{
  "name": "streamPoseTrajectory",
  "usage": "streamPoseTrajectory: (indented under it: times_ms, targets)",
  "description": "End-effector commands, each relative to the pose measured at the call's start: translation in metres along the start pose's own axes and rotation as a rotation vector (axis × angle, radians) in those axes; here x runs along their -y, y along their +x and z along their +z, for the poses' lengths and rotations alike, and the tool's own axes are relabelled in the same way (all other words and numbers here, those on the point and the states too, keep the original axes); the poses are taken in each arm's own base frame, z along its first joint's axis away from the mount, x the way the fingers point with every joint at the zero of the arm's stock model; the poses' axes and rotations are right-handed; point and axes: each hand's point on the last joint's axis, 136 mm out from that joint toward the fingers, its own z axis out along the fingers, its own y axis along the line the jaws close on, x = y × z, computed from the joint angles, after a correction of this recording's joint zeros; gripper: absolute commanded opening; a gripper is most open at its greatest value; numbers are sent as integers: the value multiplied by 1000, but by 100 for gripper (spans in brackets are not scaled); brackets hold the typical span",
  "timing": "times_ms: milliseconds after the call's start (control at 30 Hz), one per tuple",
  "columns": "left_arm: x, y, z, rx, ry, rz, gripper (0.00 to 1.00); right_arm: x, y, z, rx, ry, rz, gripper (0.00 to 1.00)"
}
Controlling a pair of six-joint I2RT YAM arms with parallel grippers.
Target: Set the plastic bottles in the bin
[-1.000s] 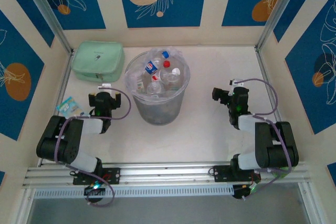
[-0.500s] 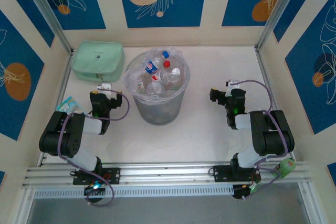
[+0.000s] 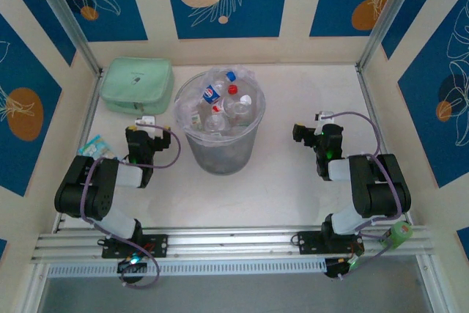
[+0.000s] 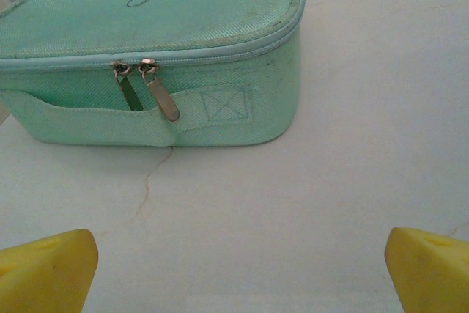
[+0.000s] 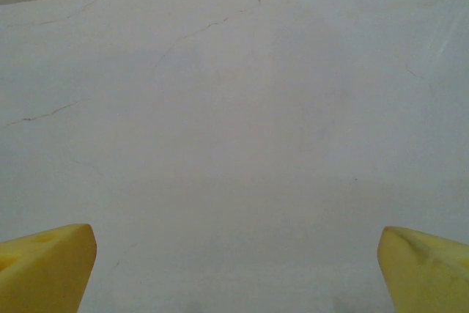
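Both arms have barely moved since a second ago, left gripper [image 4: 234,273] and right gripper [image 5: 234,273] wide open and empty at 9 and 3 o'clock of the bin [image 3: 220,157], whose heaped plastic bottles [image 3: 221,104] could spill if an arm bumps it.

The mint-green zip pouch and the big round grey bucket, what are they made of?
The mint-green zip pouch looks like matte woven cloth: you can see weave and stitched seams, with shiny, probably metal zip pulls. The round grey bucket seems smooth plastic, with clear plastic bottles showing through its open top.
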Motion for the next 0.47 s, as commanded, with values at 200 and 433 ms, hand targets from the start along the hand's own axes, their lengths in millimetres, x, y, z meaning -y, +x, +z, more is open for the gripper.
streamPoseTrajectory:
  times_ms: [200,433]
  targets:
    - [-5,-3,0,21,-18,-10,100,-3,-15,0,48,-12,-19,99]
    - [-6,-3,-1,21,-19,-10,100,-4,-16,-1,57,-10,-25,99]
